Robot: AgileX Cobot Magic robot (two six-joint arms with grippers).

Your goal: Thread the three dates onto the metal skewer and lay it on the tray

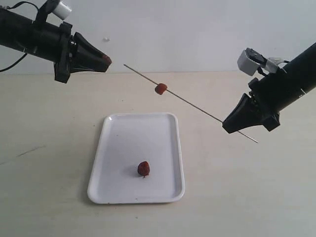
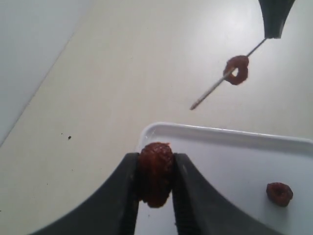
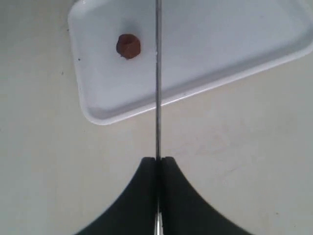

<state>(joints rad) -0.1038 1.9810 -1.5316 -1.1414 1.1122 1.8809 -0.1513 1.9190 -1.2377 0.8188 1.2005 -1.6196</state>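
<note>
Black left arm [image 1: 39, 37] reaches in from the upper left of the frame, its jaws clamped on one date [image 2: 155, 174]. From the right, the right arm [image 1: 289, 81] slants down, jaws clenched on the metal skewer [image 1: 197, 107], which is held above the desk [image 1: 247, 197] and carries a second date [image 1: 160, 89]. A third date [image 1: 143, 169] lies on the white tray [image 1: 118, 148].

The dates [image 1: 143, 169] are showing wrinkled dark reddish-brown — the tray [image 1: 118, 148] is gleaming plain white, the skewer [image 1: 192, 104] grey, the table [image 1: 49, 187] beige.
</note>
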